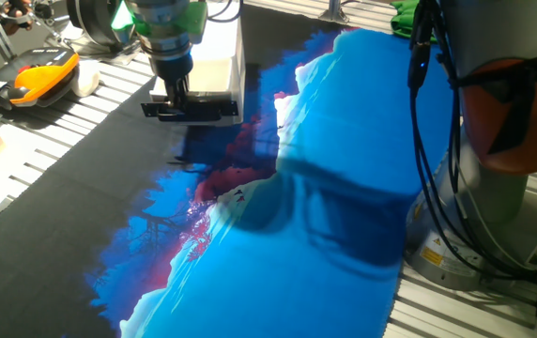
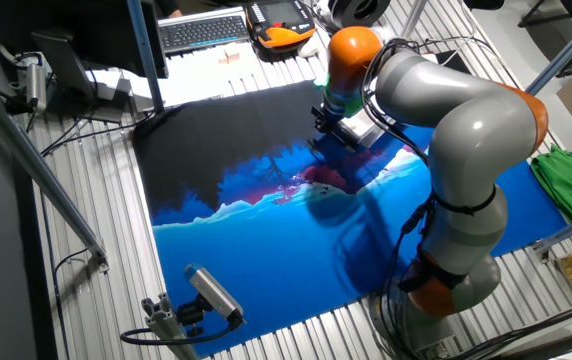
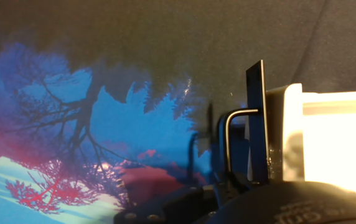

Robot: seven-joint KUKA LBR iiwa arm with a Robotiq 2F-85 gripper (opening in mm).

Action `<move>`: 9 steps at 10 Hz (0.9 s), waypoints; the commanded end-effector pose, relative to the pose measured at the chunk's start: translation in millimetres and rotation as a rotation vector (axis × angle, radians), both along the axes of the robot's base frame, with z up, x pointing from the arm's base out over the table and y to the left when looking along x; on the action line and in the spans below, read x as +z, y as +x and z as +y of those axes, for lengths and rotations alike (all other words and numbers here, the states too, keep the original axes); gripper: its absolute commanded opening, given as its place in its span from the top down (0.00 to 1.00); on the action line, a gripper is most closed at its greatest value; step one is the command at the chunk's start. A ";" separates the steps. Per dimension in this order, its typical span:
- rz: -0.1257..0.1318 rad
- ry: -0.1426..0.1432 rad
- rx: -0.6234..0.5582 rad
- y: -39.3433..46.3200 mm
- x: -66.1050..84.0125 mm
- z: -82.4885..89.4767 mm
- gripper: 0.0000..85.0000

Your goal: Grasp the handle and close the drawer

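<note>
The small white cabinet (image 1: pixel 220 68) stands at the far edge of the printed cloth. Its drawer (image 3: pixel 284 127) sticks out a short way, with a black front plate (image 1: pixel 214 109). The handle (image 3: pixel 228 143) is a thin dark bar standing off that plate; it also shows in one fixed view (image 1: pixel 167 113). My gripper (image 1: pixel 178 96) comes down from above onto the handle, with the fingers close together around it. In the hand view the bar runs down into the gripper (image 3: pixel 226 185) at the bottom edge. In the other fixed view the gripper (image 2: pixel 328 122) is mostly hidden by the arm.
A blue, red and black printed cloth (image 1: pixel 325 235) covers the table. An orange-black device (image 1: pixel 43 73) and a white block lie at the far left. A keyboard (image 2: pixel 201 32) is at the back. The robot base (image 1: pixel 503 188) with cables stands on the right. A camera mount (image 2: pixel 211 295) sits at the front edge.
</note>
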State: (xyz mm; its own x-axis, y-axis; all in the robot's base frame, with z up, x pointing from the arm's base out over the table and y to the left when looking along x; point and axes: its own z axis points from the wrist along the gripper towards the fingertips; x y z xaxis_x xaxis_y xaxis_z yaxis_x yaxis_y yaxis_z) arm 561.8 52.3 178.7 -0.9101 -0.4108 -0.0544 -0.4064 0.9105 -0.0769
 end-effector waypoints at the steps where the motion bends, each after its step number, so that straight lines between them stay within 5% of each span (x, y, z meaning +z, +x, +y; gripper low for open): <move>1: -0.001 0.002 0.002 0.3 0.2 -1.5 1.00; 9: 0.001 0.006 0.022 5.0 0.2 -17.3 1.00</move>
State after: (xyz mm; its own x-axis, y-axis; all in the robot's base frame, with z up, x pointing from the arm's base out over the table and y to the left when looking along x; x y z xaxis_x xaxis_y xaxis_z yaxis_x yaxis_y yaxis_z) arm 566.7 34.7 178.8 -0.9010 -0.4302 -0.0557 -0.4262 0.9018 -0.0712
